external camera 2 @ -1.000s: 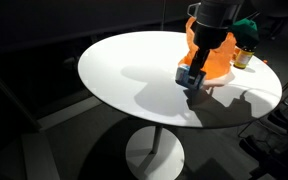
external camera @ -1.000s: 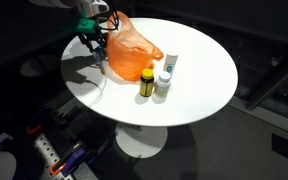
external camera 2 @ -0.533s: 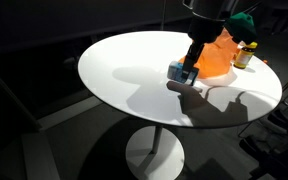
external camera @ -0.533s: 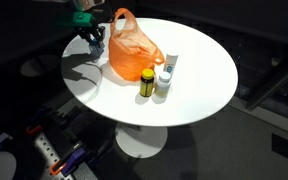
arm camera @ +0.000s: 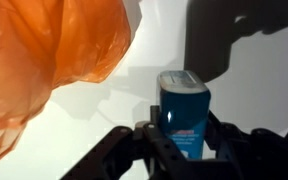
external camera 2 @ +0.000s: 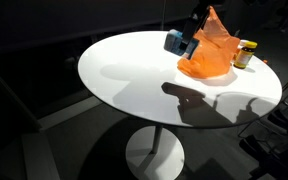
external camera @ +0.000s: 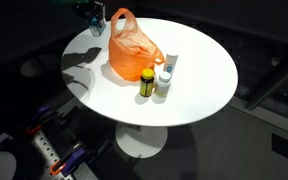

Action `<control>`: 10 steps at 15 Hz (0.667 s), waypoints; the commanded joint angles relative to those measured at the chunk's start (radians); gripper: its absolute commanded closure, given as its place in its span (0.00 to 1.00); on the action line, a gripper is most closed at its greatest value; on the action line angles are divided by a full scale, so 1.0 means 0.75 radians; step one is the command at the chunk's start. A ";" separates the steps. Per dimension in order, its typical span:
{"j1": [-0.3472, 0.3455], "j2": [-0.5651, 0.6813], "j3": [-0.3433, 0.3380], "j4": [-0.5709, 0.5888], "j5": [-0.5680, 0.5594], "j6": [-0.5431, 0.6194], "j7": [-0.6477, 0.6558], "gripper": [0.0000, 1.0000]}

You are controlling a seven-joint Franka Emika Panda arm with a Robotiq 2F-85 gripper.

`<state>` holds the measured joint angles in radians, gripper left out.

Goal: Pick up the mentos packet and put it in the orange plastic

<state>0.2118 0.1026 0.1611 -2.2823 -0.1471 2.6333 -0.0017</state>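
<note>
Counter: the round white counter on a single pedestal carries everything you see; in the exterior view its near half is bare apart from shadows.
Bag: the crinkly, translucent orange plastic carrier bag sits slumped on the counter with a loop handle standing up. In the wrist view it fills the upper left.
Tool: your tool hangs above the counter just beside the bag, on the side away from the bottle. In the wrist view its dark fingers are clamped on either side of the packet. In the exterior view it sits at the top edge, beside the bag's handle.
Bottle: the dark bottle with a yellow cap stands upright just in front of the bag, also seen at.
Tube: the upright white tube stands just beside the bottle.
Packet: the small blue mentos packet with white marking is in your tool's grip, clear of the counter and outside the bag, near the bag's side.
</note>
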 commanded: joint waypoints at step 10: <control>-0.178 -0.449 -0.070 -0.106 -0.077 -0.042 0.060 0.82</control>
<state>0.1193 -0.1498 0.1226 -2.3237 -0.1624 2.6263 0.0032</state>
